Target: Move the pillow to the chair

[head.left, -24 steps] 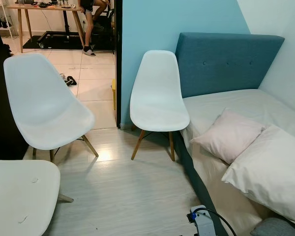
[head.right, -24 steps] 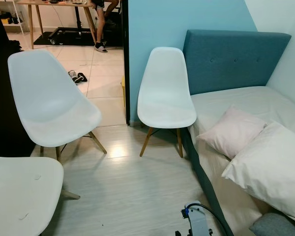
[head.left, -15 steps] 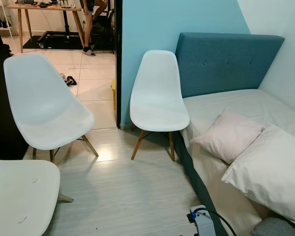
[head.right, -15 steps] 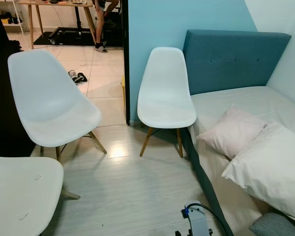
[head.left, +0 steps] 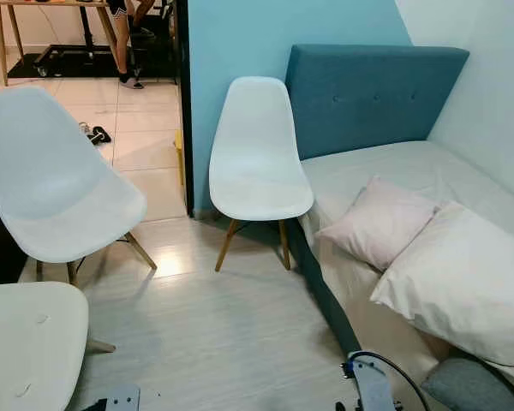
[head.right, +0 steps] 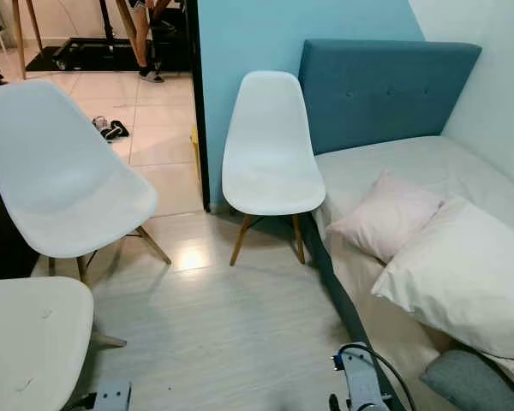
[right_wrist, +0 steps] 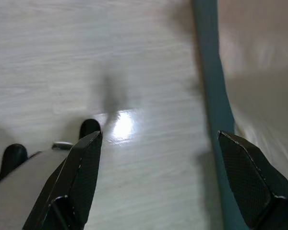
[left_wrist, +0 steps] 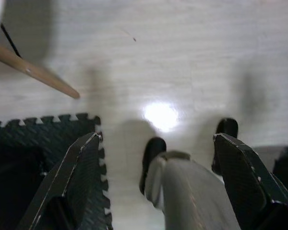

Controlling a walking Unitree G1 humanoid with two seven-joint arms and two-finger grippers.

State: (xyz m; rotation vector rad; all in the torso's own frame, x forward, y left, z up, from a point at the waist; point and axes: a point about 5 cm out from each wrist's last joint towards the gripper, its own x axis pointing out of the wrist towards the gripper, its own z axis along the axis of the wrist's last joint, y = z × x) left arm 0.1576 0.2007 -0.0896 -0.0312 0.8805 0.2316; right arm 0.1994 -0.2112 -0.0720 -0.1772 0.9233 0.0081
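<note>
Pillows (head.left: 379, 222): three on bed (head.left: 385, 163); white chairs (head.left: 257, 150): three.

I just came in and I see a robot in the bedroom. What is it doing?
The robot stands on the floor beside the bed and holds nothing yet. A pink pillow and a bigger white pillow lie on the mattress. A white chair waits next to the bed with its seat bare. The left tool and right tool both hang open over the floor. Far back, a person's legs stand by a table.
</note>
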